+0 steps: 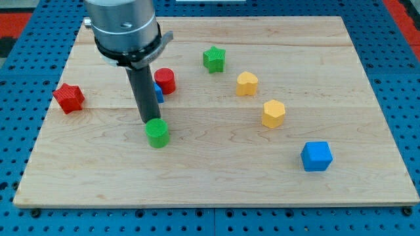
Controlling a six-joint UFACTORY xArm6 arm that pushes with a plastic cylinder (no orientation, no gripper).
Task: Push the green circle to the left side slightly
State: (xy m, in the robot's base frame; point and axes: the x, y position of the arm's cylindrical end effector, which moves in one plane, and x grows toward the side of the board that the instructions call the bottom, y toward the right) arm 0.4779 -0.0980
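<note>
While my tip (150, 122) rests on the wooden bench (367, 78), the green circle (157, 133) lies directly at it, on the side toward the view's bottom and a shade to the view's right. The rod's end meets the circle's upper-left rim, and the two look to be touching, though a thin gap there could not be ruled out. The rod is a plain dark shaft that grasps nothing; it only stands against the circle's edge.

Up from my tip, toward the view's top and a little right, sits a red cylinder (165, 80). A blue block (158, 92) is just below it, partly hidden behind the rod, so its shape cannot be made out. Well off to the view's left of my tip, and somewhat higher, lies a red star (68, 98), near the bench's left edge.

To the view's right and well above my tip is a green star (214, 59). Further right come two yellow blocks: one (247, 84) above tip level, whose shape is unclear, and a yellow hexagon (273, 113) at about tip level. Farthest from my tip, to the view's right and lower, a blue cube (316, 156) stands alone.

The green circle sits left of the bench's middle, in its lower half, apart from every other block.
</note>
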